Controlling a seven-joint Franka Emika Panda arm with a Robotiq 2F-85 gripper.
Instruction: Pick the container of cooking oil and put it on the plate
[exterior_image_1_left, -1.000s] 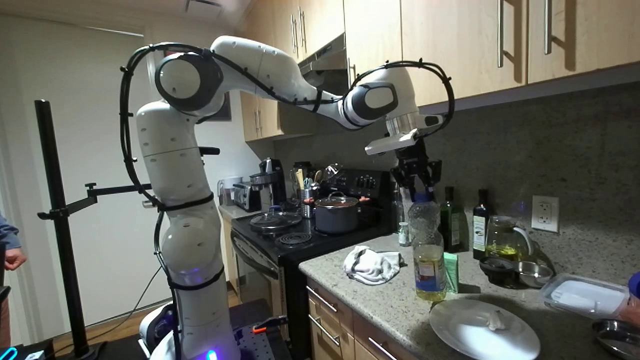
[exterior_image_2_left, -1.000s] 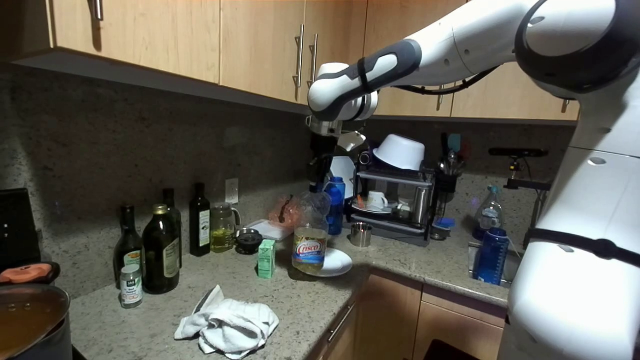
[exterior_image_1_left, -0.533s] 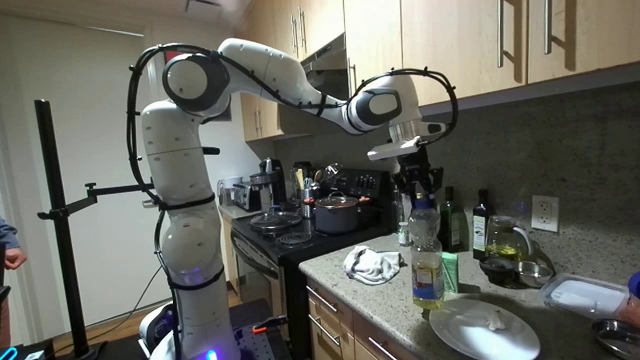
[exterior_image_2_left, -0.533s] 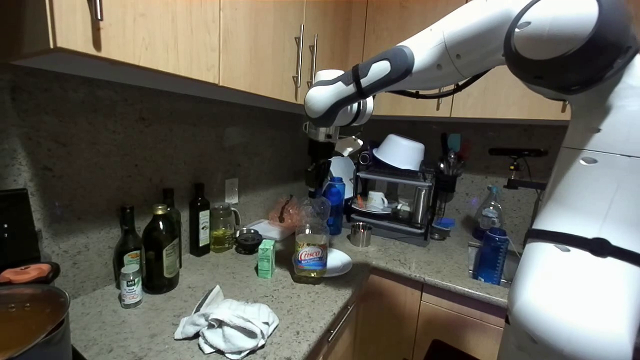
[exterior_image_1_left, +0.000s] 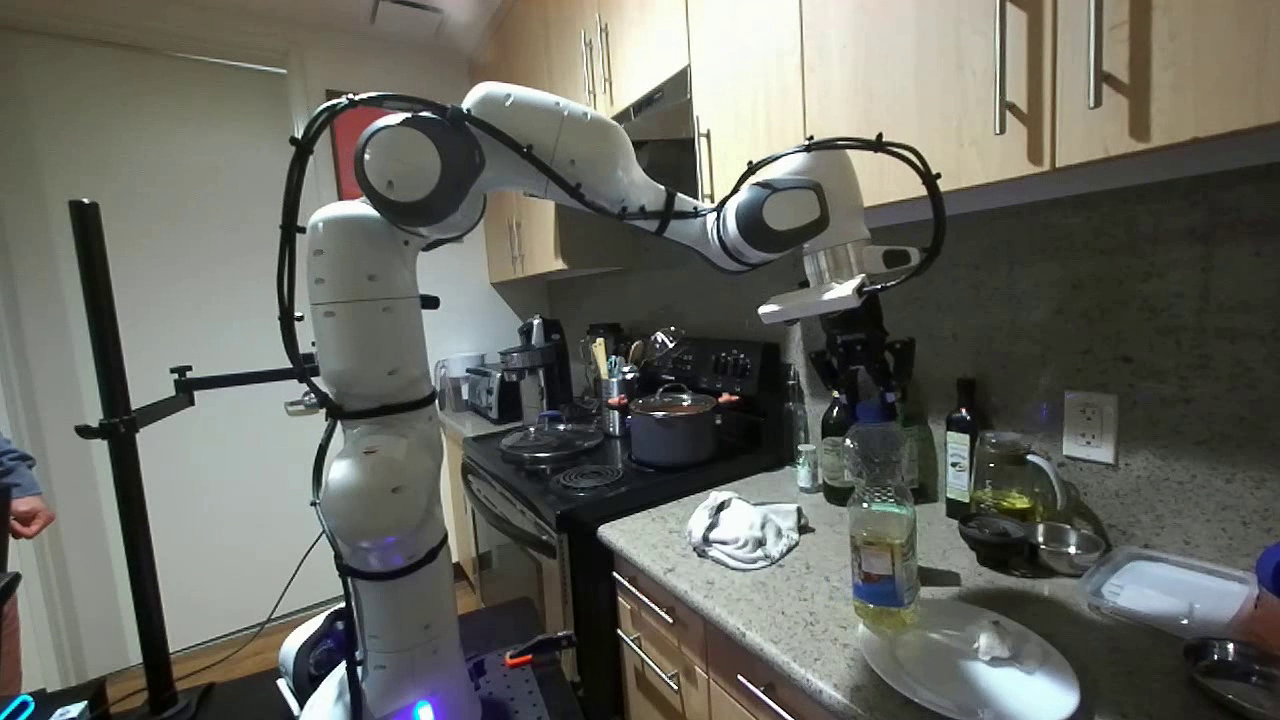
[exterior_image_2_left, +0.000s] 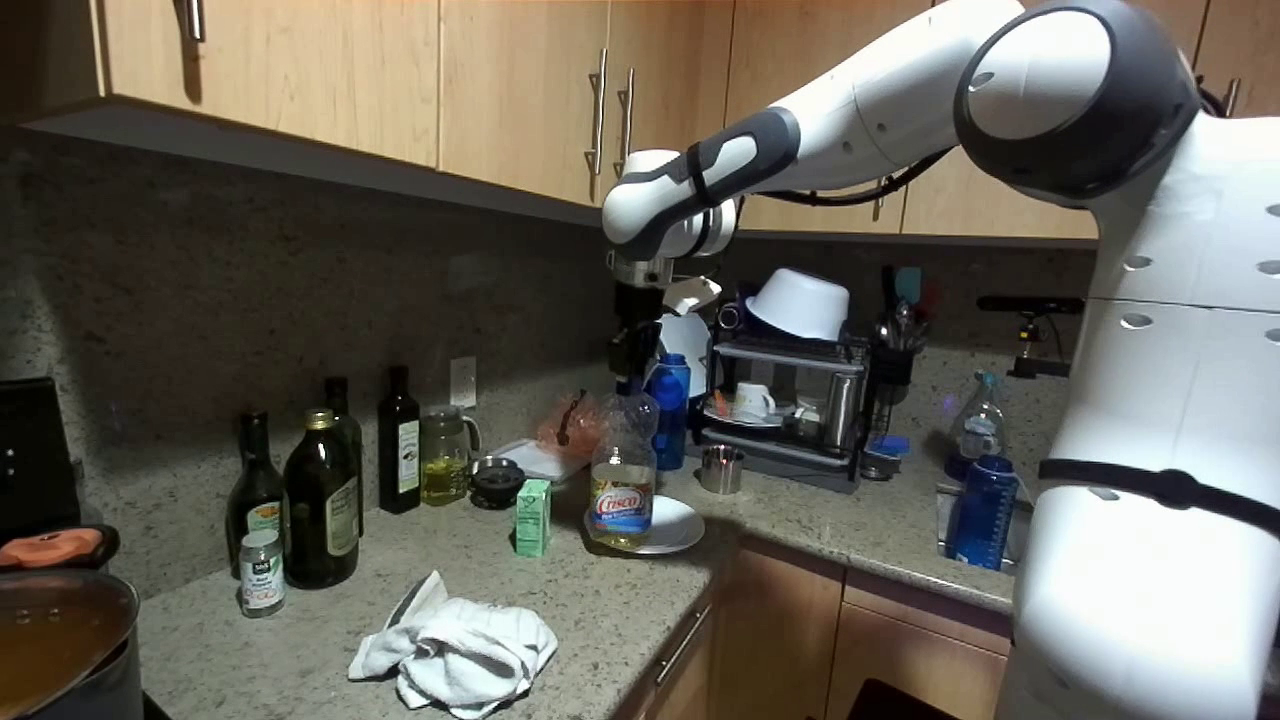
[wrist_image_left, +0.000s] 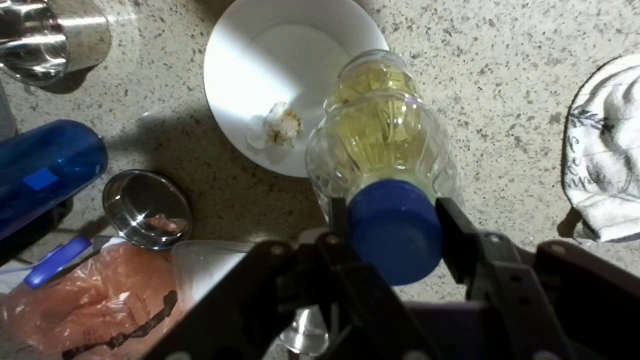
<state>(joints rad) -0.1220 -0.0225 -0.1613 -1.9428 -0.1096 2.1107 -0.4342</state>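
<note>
The clear cooking oil bottle, with yellow oil and a blue cap, is upright in both exterior views (exterior_image_1_left: 884, 570) (exterior_image_2_left: 622, 495) and seen from above in the wrist view (wrist_image_left: 385, 120). My gripper (exterior_image_1_left: 875, 393) is shut on its blue cap; in the wrist view a finger (wrist_image_left: 392, 215) lies against each side of the cap. The white plate (exterior_image_1_left: 950, 675) is on the counter, also seen in the wrist view (wrist_image_left: 300, 55). The bottle's base overlaps the plate's edge in all views. I cannot tell whether it touches the plate. A small white scrap (wrist_image_left: 282, 124) lies on the plate.
A green box (exterior_image_2_left: 533, 517) stands close by the bottle. A striped towel (exterior_image_2_left: 455, 640) lies toward the stove. Dark bottles (exterior_image_2_left: 322, 500) and a glass jug (exterior_image_2_left: 445, 465) stand along the wall. A steel bowl (wrist_image_left: 147, 207) and blue bottle (wrist_image_left: 50, 172) are beyond the plate.
The arm has carried the bottle toward the plate. Its base was beside the plate's edge and now overlaps the plate in the views. The gripper has stayed shut on the cap.
</note>
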